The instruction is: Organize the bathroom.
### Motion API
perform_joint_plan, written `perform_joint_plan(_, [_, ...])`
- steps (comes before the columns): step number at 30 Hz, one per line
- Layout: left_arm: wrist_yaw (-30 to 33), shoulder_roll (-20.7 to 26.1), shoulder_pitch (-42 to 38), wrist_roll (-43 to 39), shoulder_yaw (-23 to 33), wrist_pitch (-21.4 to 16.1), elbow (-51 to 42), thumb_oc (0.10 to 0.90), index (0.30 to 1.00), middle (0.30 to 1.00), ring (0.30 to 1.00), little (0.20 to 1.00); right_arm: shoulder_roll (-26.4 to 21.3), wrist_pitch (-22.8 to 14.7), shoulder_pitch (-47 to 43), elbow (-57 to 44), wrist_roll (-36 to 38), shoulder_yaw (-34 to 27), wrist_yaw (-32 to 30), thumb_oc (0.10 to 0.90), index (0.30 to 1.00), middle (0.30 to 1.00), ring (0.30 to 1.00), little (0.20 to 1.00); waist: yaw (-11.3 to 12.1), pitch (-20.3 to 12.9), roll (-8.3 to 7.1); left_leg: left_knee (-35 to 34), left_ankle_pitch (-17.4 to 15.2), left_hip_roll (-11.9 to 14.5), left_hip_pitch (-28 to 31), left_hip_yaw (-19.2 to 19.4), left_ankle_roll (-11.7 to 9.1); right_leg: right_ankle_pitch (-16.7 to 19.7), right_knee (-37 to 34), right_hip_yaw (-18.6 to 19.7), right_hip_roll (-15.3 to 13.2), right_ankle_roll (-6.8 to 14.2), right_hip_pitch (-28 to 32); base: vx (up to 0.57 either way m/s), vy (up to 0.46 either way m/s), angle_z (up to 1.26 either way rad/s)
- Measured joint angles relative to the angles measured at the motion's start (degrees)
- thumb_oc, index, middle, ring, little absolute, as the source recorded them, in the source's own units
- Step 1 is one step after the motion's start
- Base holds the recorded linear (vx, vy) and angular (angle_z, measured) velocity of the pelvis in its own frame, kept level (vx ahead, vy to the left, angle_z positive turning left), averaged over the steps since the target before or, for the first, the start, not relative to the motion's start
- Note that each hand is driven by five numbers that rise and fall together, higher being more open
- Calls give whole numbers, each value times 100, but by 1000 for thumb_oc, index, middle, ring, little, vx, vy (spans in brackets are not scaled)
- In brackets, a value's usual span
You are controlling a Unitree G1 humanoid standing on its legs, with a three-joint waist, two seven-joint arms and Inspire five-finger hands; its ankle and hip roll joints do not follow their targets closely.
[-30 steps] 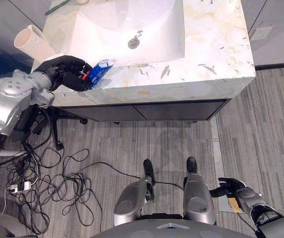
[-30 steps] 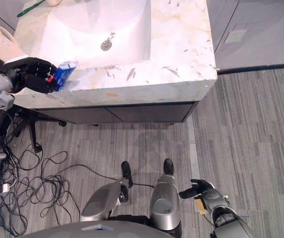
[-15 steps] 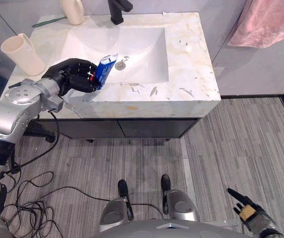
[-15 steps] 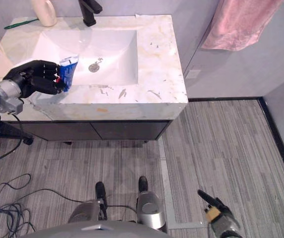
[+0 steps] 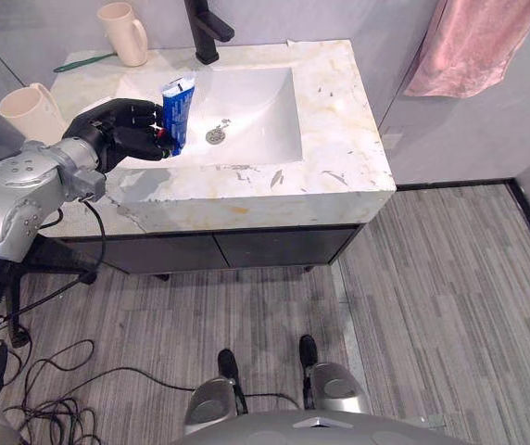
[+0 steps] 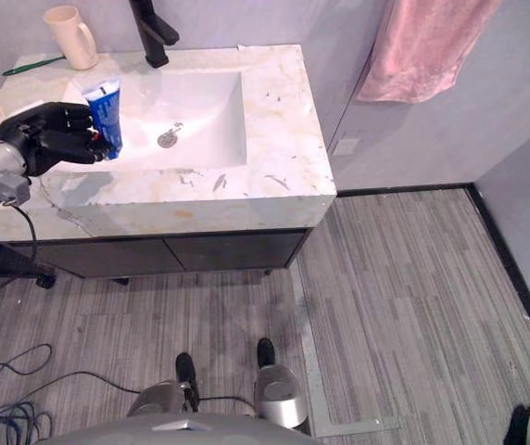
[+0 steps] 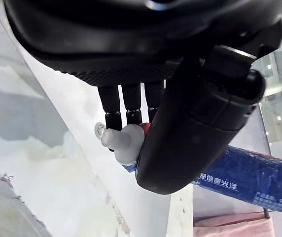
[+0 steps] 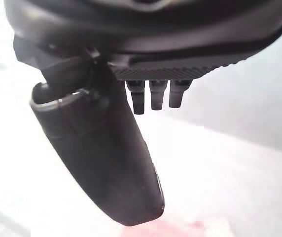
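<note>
I have the toothpaste tube [image 5: 175, 112] up off the tabletop [image 5: 358, 158], held upright over the left side of the sink basin [image 5: 246, 111], with its white cap [image 7: 120, 141] at the bottom end inside my grip. The left robot hand [image 5: 121, 134] has its fingers and thumb curled around the lower part of the tube, near the cap.

I judge the tube to be light and soft: it will flatten and buckle if I squeeze hard, and the glossy skin could slide in the fingers. The stiffest place to hold is the shoulder next to the cap, which is about where I have it, so I would keep the grip there and keep it gentle.

Counting what is around: one tube. Two cream cups, one [image 5: 123, 32] at the far left corner of the tabletop beside the black faucet [image 5: 205, 19], the other [image 5: 29, 109] at the left edge, just left of my arm. One green toothbrush [image 5: 84, 62] lies flat between them, near the far cup. One pink towel [image 5: 487, 42] hangs on the wall to the right.

The right robot hand [image 8: 106, 148] shows in its wrist view with fingers relaxed and holding nothing.
</note>
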Motion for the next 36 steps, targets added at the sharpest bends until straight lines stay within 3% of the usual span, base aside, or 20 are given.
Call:
perform_joint_plan(4, [96,-22,-465,-148,-424,36,167,400,300,300,300,300,-221,168,-1408,-768,-609,1505,220,800,900,900,900,900,136,-39,77,-3,7,-16,0,4,13,14,-12,16,-12,9,4,0,0,0])
perform_joint_plan(6, [113,-59,-825,-224,-542,81,202,400,300,300,300,300,-239,171,-2330,-991,-618,2390,625,800,900,900,900,900,210,-47,95,-8,14,-17,-6,3,16,17,-38,8,-5,7,9,48,17,4])
perform_joint_plan(8, [115,-64,-969,-241,-543,88,208,400,300,300,300,300,-239,173,-2566,-1144,-617,2629,838,800,900,900,900,900,291,-49,98,-13,17,-20,3,-3,20,18,-70,-10,-5,6,45,67,11,5])
perform_joint_plan(10, [143,-164,-1284,-353,-674,98,539,400,300,300,300,300,-219,412,-3433,-994,-555,3468,1145,800,900,900,900,900,335,-63,122,-61,14,-39,110,-38,16,20,-137,-45,-15,9,180,64,-3,8])
perform_joint_plan(13, [116,-335,-1682,-391,-862,95,866,400,300,300,300,300,-122,641,-4294,-669,149,4112,1360,800,900,900,900,900,438,-65,124,-125,18,-40,229,-98,14,20,-251,-134,-4,8,370,53,-12,12])
perform_joint_plan(16, [75,-397,-1868,-393,-957,97,984,400,300,300,300,300,168,860,-4877,-253,1010,4204,1394,800,900,900,900,900,468,-67,125,-138,18,-42,246,-173,14,21,-289,-178,4,7,438,48,-20,12])
perform_joint_plan(18, [74,-579,-2081,-392,-1102,97,1152,400,300,300,300,300,396,1178,-5146,-53,2137,4175,1393,800,900,900,900,900,517,-67,124,-158,20,-38,282,-207,13,21,-295,-205,9,7,482,32,-13,8])
perform_joint_plan(22, [-4,-721,-2100,-406,-1155,105,1156,400,300,300,300,300,853,1428,-5144,-55,2975,4126,1386,800,900,900,900,900,533,-69,118,-229,25,-42,366,-218,13,20,-303,-201,8,6,542,43,-21,1])
perform_joint_plan(25, [190,-1098,-2182,-800,-1152,319,1158,400,300,300,300,300,1330,1884,-5124,-232,3703,4013,1258,800,900,900,900,900,543,-72,114,-236,32,-39,363,-225,15,20,-306,-211,12,6,544,40,2,2])
perform_joint_plan(29, [433,-1431,-2182,-1343,-1153,598,1112,400,300,300,300,300,1722,2388,-5036,-643,3962,4040,1364,800,900,900,900,900,496,-85,65,-324,87,-44,383,-217,14,20,-310,-216,13,6,533,28,-2,1])
perform_joint_plan(36, [706,-1638,-2200,-1348,-1278,616,1103,400,300,300,300,300,2059,2576,-4765,-726,4085,4209,1503,800,900,900,900,900,409,-203,-136,-355,91,-42,408,-209,14,19,-330,-197,17,6,537,2,-3,-1])
